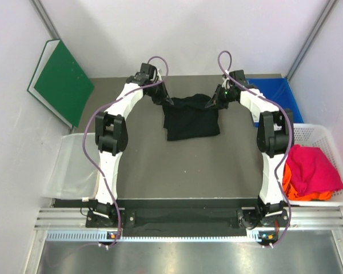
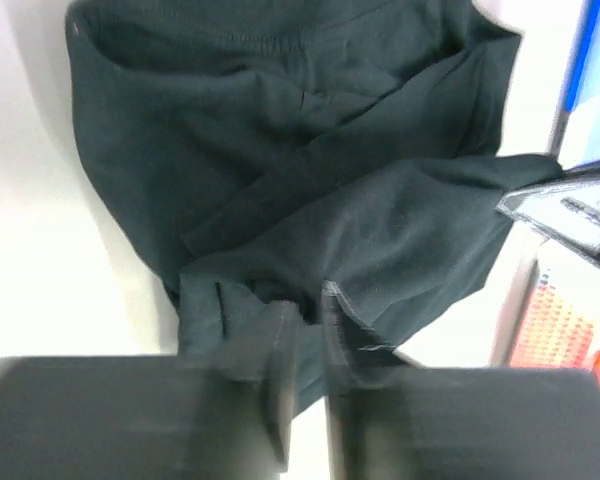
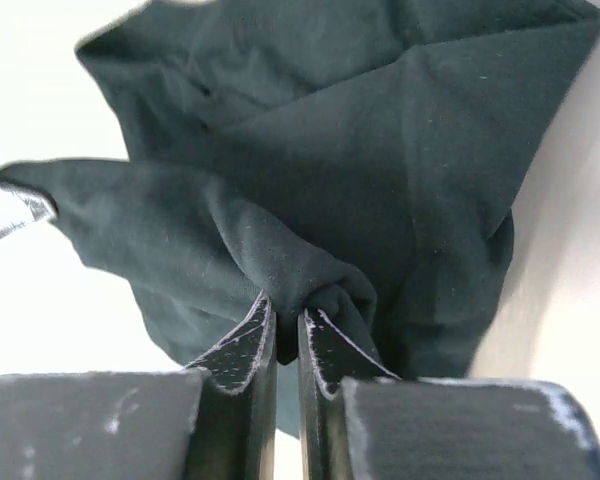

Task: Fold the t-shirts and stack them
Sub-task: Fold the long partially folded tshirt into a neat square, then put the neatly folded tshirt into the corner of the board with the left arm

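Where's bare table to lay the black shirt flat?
Biggest free patch: the grey table between the left arm and right arm, from the near hem of the black t-shirt to the near edge. Crowded: the far middle, where the left claw and right claw pinch that shirt, and the white basket, holding the pink shirt and orange shirt.

Built alike, left arm (image 1: 107,174) and right arm (image 1: 268,174): white shells on the long links, chunky black housings at the joints, black bases (image 1: 100,214). Strung with a purple-grey cable (image 1: 158,57) apiece, looped over the wrist and trailing down to the base. Lit by a small green light (image 1: 224,89) on the right wrist. On the left claw (image 2: 305,300), two flat black fingers (image 2: 278,370), blurred, on a broad dark-grey body. Same build on the right claw (image 3: 285,315), with ribbed inner faces, pale scuffs and whitish dust along the body's edges.
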### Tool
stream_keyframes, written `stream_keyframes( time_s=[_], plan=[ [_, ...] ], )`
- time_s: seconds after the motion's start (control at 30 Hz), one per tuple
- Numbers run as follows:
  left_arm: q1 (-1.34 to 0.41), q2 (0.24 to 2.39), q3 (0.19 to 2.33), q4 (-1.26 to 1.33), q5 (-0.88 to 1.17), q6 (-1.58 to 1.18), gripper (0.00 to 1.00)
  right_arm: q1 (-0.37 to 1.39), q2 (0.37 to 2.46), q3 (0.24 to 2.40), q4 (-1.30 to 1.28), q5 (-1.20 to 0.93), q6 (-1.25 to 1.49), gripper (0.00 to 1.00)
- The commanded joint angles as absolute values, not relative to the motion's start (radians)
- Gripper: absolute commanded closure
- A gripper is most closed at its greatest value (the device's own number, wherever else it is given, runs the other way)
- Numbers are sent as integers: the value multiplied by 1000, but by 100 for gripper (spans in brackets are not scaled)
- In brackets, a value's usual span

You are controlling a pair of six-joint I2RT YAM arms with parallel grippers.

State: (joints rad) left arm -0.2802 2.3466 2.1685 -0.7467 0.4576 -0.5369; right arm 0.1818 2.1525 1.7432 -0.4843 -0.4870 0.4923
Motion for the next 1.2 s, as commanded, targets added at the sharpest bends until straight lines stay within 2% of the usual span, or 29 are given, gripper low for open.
stream_keyframes(
  time_s=[0.0,0.03,0.07,0.1,0.17,0.37,0.53,0.63,0.73,0.9,1.17],
  plan=[
    [-232,2364,2261,-637,502,-583,30,150,2172,1819,-269,-474,601,63],
    [-226,2362,2266,-634,505,-586,5,147,2160,1804,-194,-460,632,51],
    [-216,2341,2261,-630,502,-580,1,144,2117,1751,-151,-450,646,39],
    [-215,2324,2250,-630,502,-569,1,143,2090,1724,-118,-411,655,17],
    [-212,2249,2174,-618,492,-542,1,143,2004,1654,-77,-378,657,1],
    [-210,2056,1849,-586,503,-520,1,141,1832,1514,-153,-370,574,0],
    [-216,1942,1546,-491,506,-564,1,143,1783,1421,-291,-396,534,0],
    [-219,1902,1442,-459,503,-603,1,137,1746,1318,-298,-384,526,0],
    [-225,1920,1405,-457,508,-614,1,129,1726,1229,-293,-402,537,0],
    [-255,1996,1428,-451,489,-621,1,127,1718,1200,-291,-414,535,0],
    [-307,2177,1606,-446,450,-634,1,106,1692,1206,-324,-416,525,0]
  ],
)
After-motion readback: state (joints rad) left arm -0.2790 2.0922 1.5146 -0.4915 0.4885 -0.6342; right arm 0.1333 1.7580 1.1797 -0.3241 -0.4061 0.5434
